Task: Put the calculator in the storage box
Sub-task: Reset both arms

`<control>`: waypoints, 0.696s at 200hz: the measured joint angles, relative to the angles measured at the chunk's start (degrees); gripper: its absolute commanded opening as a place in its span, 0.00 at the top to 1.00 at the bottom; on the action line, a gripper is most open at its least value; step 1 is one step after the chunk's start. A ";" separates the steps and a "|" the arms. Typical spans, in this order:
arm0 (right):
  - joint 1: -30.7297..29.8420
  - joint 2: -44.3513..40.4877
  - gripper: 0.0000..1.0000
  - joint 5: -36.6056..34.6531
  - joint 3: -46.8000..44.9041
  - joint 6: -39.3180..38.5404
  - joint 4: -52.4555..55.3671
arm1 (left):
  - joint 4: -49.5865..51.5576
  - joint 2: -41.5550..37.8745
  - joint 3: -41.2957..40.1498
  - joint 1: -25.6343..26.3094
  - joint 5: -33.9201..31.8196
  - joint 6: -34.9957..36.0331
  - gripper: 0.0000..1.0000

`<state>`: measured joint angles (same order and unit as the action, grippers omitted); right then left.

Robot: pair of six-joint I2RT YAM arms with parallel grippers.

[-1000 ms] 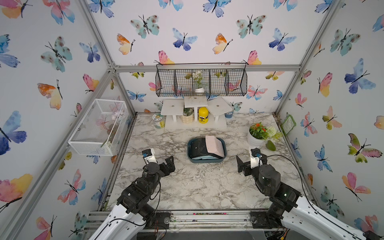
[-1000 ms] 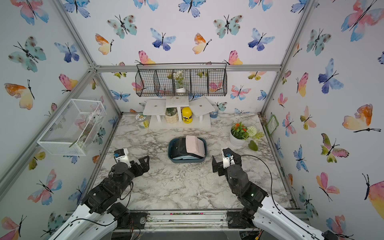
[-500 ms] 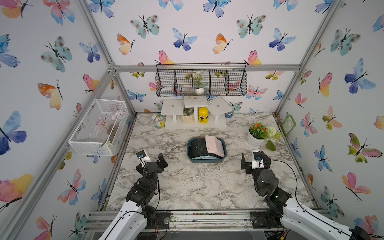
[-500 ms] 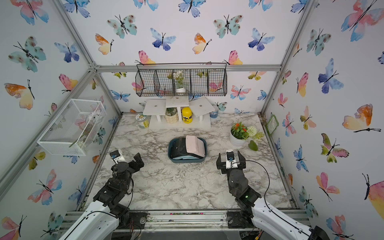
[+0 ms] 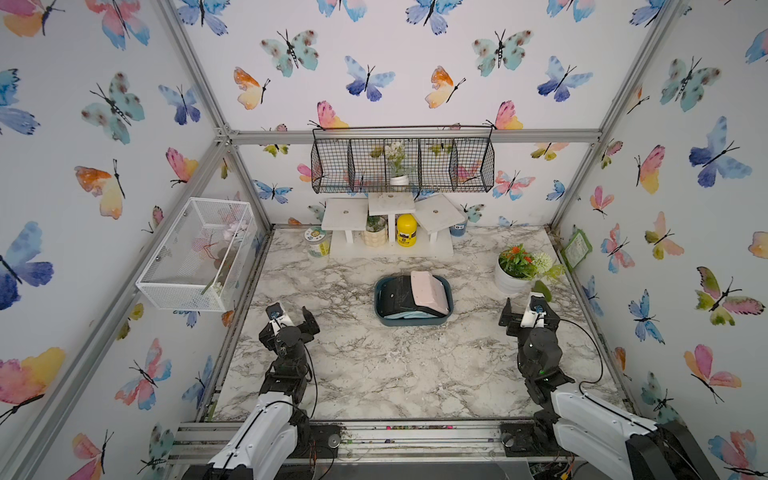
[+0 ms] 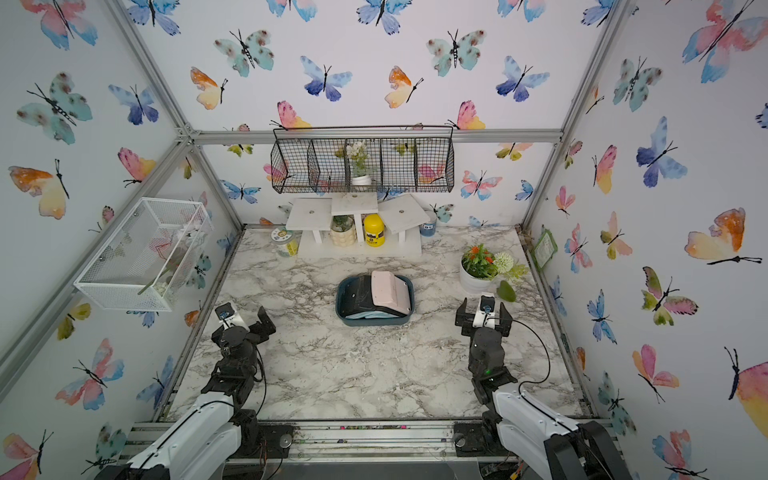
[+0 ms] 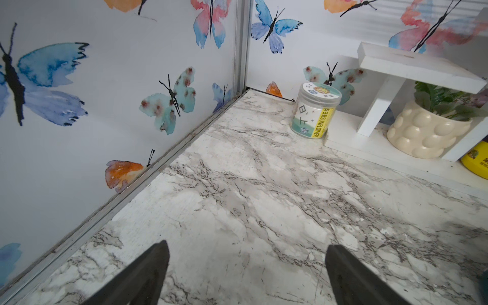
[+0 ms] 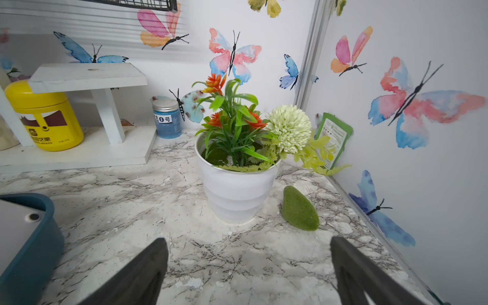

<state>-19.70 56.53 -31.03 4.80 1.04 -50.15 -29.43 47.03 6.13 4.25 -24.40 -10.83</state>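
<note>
Left gripper (image 7: 247,245) and right gripper (image 8: 248,239) gape empty; storage box (image 5: 409,323) items (image 5: 428,291) overlap, indistinct.

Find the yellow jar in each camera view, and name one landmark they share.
Top view: yellow jar on the white stand's base, rear centre.
Top view: yellow jar, same spot.
Left wrist: only its edge, beside the cream pot.
Right wrist: below a stand shelf.
Shared landmark: the white stand.

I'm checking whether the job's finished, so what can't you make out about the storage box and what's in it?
- Pink slab, both top views: too small to show keys or a display, so what it is remains unclear.
- Black item, both top views: partly covered by the pink slab; unidentifiable.
- Storage box, right wrist view: cut off by the picture's edge.
</note>
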 measured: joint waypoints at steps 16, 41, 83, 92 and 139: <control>1.73 3.93 0.01 0.79 -1.22 1.18 -4.81 | -3.50 2.08 -0.70 -2.51 1.79 0.68 0.01; 2.89 12.48 0.01 1.01 -1.90 1.92 -12.48 | -7.65 5.90 -0.09 -3.93 3.54 0.98 0.01; 2.91 19.52 0.01 1.05 -1.36 -0.17 -20.13 | -16.65 13.46 0.02 -3.93 6.62 2.05 0.01; 2.91 21.57 0.01 1.03 -1.36 -0.72 -23.54 | -18.75 14.86 -0.02 -3.93 7.43 2.29 0.01; 2.91 32.48 0.01 1.84 -0.90 -4.55 -33.75 | -26.73 20.04 -0.24 -3.93 11.87 4.07 0.01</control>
<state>-16.80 89.01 -29.19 3.90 -3.51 -83.90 -56.16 67.07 5.89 0.32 -12.53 -6.76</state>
